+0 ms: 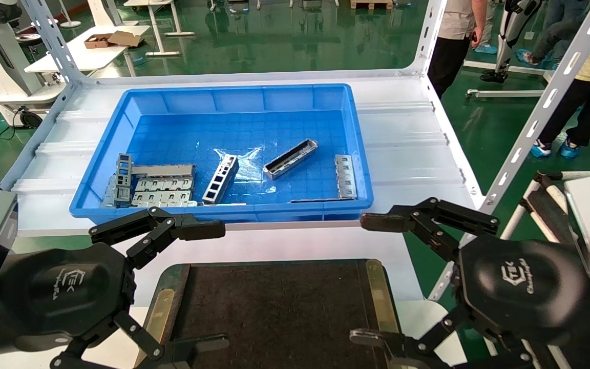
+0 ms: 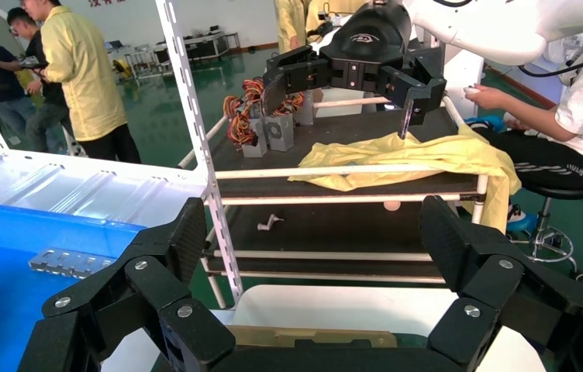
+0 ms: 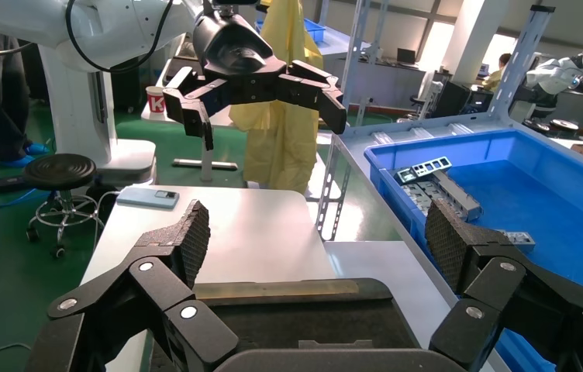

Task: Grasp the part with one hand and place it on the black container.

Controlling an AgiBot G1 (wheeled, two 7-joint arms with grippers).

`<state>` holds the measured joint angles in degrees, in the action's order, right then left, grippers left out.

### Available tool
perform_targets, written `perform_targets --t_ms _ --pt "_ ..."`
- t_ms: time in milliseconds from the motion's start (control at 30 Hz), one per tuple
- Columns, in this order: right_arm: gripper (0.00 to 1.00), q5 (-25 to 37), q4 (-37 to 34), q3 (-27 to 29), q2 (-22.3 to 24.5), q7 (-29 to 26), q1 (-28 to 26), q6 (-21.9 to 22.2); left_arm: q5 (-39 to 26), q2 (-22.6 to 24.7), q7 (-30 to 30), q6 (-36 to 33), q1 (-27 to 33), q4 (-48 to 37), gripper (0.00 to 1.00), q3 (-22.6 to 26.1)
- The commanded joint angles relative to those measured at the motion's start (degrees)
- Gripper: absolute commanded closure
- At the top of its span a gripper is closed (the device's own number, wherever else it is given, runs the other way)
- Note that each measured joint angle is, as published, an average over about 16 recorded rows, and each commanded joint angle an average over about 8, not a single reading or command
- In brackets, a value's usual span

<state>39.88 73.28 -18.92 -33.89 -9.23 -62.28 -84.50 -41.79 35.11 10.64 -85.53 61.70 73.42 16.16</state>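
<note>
Head view: the part point(image 1: 291, 159) lies on the floor of the blue bin point(image 1: 121, 114), right of centre, trough side up; its long axis runs on a diagonal, near end toward the robot's left, far end toward its right and away; the ladder-like bar point(image 1: 220, 179) lies beside it to the left, apart; the black container point(image 1: 274, 307) sits on the worktop point(image 1: 407, 138) nearer the robot, nothing on it; left hand point(image 1: 203, 287) and right hand point(image 1: 372, 279) hover over the container's two side edges, both spread wide and holding nothing; the part lies ahead and between them, somewhat closer to the right hand by my reckoning, so the right arm looks the likelier reach, with the wrist turned to close across the bar's narrow width. Left wrist view: left hand point(image 2: 312, 232) released, fingers splayed; bin corner in sight, part only partly. Right wrist view: right hand point(image 3: 315, 232) released; bin beyond it, contents too crowded to pick out the part with certainty.
</note>
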Motion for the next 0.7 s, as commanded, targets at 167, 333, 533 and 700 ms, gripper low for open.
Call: perform_targets --t_ms 167,333,533,700 --pt "0.00 0.0 0.0 0.0 0.0 0.0 0.0 0.0 0.0 0.0 0.0 0.0 0.0 0.0 0.00 0.0" --pt "0.00 0.0 0.0 0.0 0.0 0.0 0.0 0.0 0.0 0.0 0.0 0.0 0.0 0.0 0.00 0.0" --pt "0.00 0.0 0.0 0.0 0.0 0.0 0.0 0.0 0.0 0.0 0.0 0.0 0.0 0.0 0.00 0.0" --pt "0.00 0.0 0.0 0.0 0.0 0.0 0.0 0.0 0.0 0.0 0.0 0.0 0.0 0.0 0.00 0.0"
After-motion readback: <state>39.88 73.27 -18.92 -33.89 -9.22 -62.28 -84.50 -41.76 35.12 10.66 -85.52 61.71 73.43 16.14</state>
